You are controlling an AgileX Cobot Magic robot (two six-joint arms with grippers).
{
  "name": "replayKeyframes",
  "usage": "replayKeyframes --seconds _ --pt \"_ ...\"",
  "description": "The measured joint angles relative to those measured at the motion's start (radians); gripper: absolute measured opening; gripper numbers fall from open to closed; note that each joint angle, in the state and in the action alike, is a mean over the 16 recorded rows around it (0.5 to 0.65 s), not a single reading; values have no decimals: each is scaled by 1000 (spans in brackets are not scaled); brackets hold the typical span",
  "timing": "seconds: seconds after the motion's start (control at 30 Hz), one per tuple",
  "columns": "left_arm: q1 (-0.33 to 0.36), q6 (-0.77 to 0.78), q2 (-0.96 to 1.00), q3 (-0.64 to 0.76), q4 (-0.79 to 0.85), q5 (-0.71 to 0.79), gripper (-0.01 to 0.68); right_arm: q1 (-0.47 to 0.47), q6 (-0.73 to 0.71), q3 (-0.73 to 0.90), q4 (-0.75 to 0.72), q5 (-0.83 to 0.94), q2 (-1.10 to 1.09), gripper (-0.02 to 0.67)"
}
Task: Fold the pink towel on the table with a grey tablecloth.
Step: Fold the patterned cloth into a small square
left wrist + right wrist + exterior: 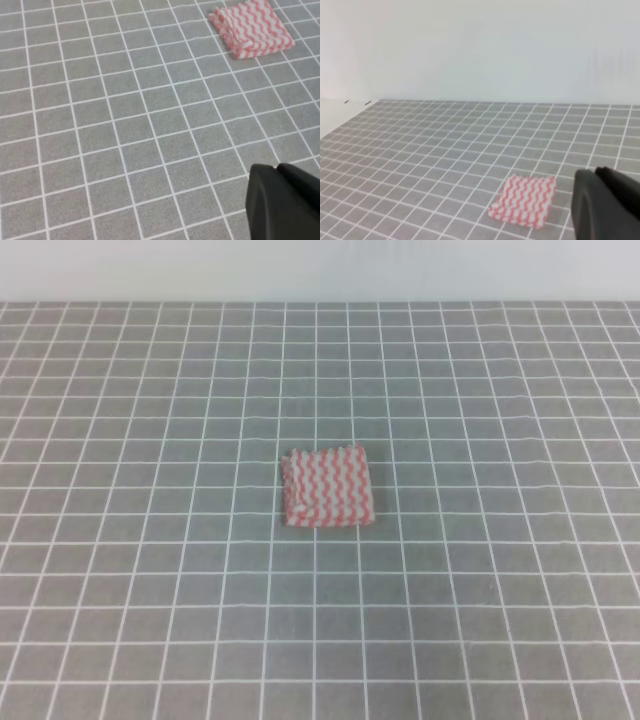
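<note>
The pink towel point(328, 489) sits folded into a compact, layered rectangle near the middle of the table with a grey tablecloth point(150, 620), flat on the white grid and touching nothing else, its stacked edges showing along the 9 o'clock side in the exterior high view. From the left wrist view it lies up at about 1 o'clock point(251, 28), well apart from the left gripper point(285, 202), of which only a dark block shows at 5 o'clock. The right gripper point(607, 205) shows likewise as a dark bulk at 4 o'clock, just beside the towel point(525, 200) in the right wrist view but seemingly not touching it, and for both I cannot tell whether the jaws are apart or together.
</note>
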Motion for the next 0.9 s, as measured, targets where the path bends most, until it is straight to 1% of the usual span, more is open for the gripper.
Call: replayKeyframes --seconds 0.3,0.47,0.77,0.9 --pt "0 5 -2 0 0 10 -2 0 0 1 0 14 1 -16" --pt "0 5 0 0 1 9 -2 -1 0 11 -28 14 -1 -16" --pt "0 5 0 0 1 10 -2 -4 2 38 -192 -11 -1 -16" --pt "0 5 0 0 1 10 -2 -26 2 46 -271 -9 -15 -16"
